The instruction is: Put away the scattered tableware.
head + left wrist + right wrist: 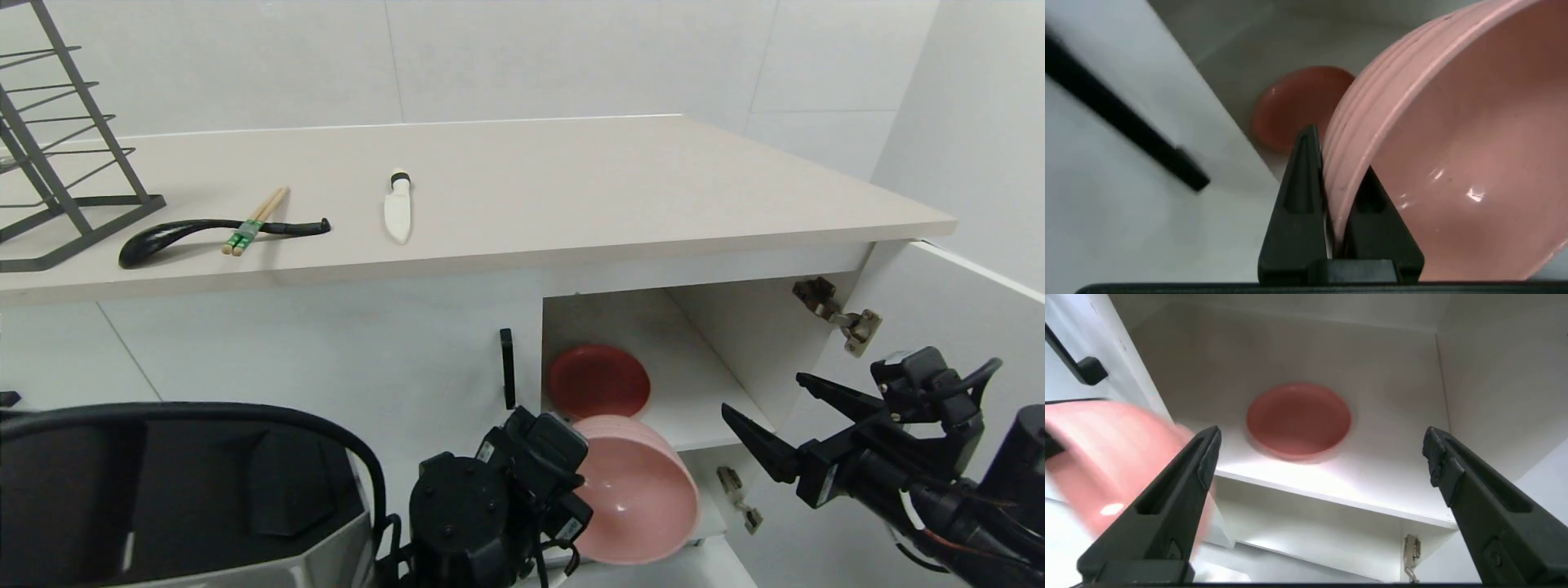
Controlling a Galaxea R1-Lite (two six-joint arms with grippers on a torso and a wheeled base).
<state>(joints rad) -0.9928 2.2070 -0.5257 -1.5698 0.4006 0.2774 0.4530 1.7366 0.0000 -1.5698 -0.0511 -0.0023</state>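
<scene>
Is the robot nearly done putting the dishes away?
Not yet. A red plate already sits on the cabinet shelf. The left gripper holds a pink bowl by its rim near that shelf. The black spoon, chopsticks and white knife lie on the counter.

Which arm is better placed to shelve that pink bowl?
Probably left: the left fingers grip the pink bowl by the rim, before the shelf with the red plate. The right fingers are open and empty.

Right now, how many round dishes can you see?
2. The pink ribbed bowl is gripped by its rim in the left gripper, in front of the open cabinet. The red shallow dish sits on its shelf. More may be hidden inside.
</scene>
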